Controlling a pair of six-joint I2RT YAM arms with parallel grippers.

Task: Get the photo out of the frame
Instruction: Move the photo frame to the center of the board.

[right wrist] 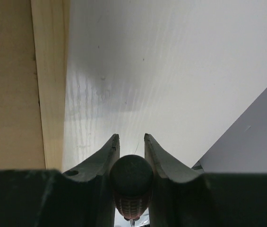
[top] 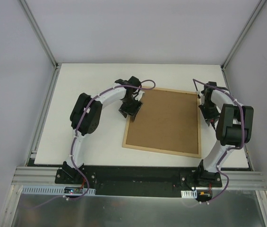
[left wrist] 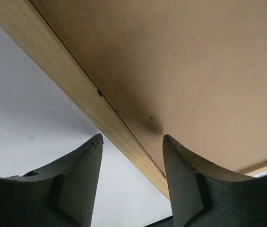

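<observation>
I'm hovering left gripper [left wrist: 132,138], jaws apart, astride light-wood rectangular frame [left wrist: 62,66] | brown fibreboard back [top: 164,120] covering it | right gripper [right wrist: 131,136] pinching dark round-ended tool [right wrist: 131,177]

The frame [top: 164,120] lies back up, so its front is hidden against the counter [top: 86,142]. From above, the left claw [top: 132,111] covers part of the frame's left edge. In the left wrist view the frame runs off the top and right edges, and the bases of the fingers [left wrist: 83,175] are cut off at the bottom. From above, the right claw [top: 208,118] is beside the frame's right edge. In its wrist view a dark knob [right wrist: 131,174] sits between the fingers. The knob's lower end is blurred and cut off, and whether it is gripped I cannot tell.
</observation>
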